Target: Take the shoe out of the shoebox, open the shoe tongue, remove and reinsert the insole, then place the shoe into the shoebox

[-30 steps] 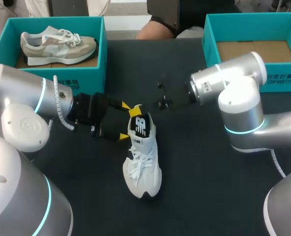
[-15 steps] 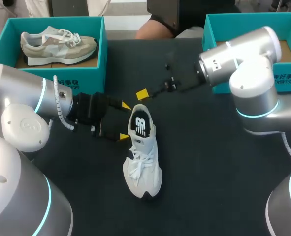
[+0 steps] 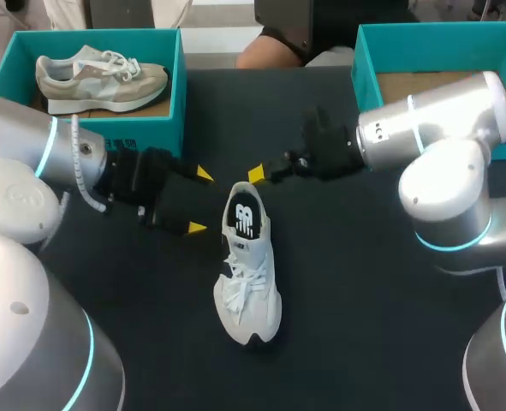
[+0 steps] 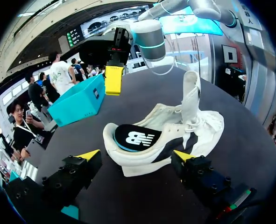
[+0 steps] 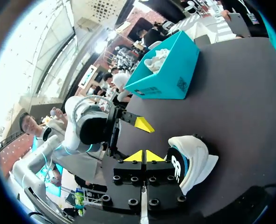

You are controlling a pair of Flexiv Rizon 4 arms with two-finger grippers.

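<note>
Left gripper [image 3: 199, 201], fingers apart, and right gripper [image 3: 257, 174], fingers together, have drawn back from the shoe [image 3: 248, 265] heel; insole [image 3: 244, 218] looks seated, boxing likely next.

A matte black tabletop [image 3: 364, 282] carries a white lace-up sneaker [image 3: 248, 265] at the frame's centre (toe toward the lower edge, heel toward the upper). An open teal cardboard shoebox [image 3: 141, 128] stands upper left, a second teal cardboard shoebox [image 3: 364, 68] upper right.
</note>
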